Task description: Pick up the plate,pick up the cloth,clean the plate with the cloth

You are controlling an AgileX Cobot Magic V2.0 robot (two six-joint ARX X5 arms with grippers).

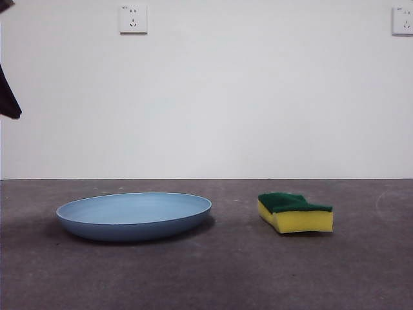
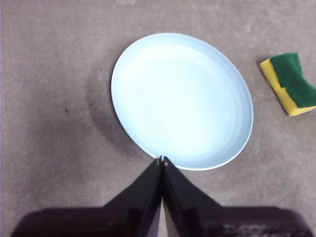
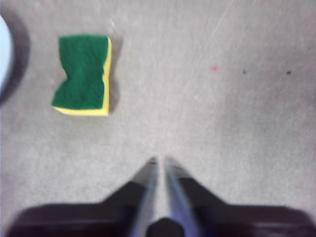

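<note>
The light-blue plate lies flat on the grey table, left of centre. It also shows in the left wrist view, and its edge shows in the right wrist view. The cloth is a yellow sponge with a dark green top, lying to the right of the plate, apart from it. It shows in the left wrist view and the right wrist view. My left gripper is shut and empty, high up to the left of the plate. My right gripper is shut and empty, high above bare table beside the sponge.
A black arm tip shows at the front view's upper left edge. A white wall with two sockets stands behind the table. The grey table carries only the plate and the sponge.
</note>
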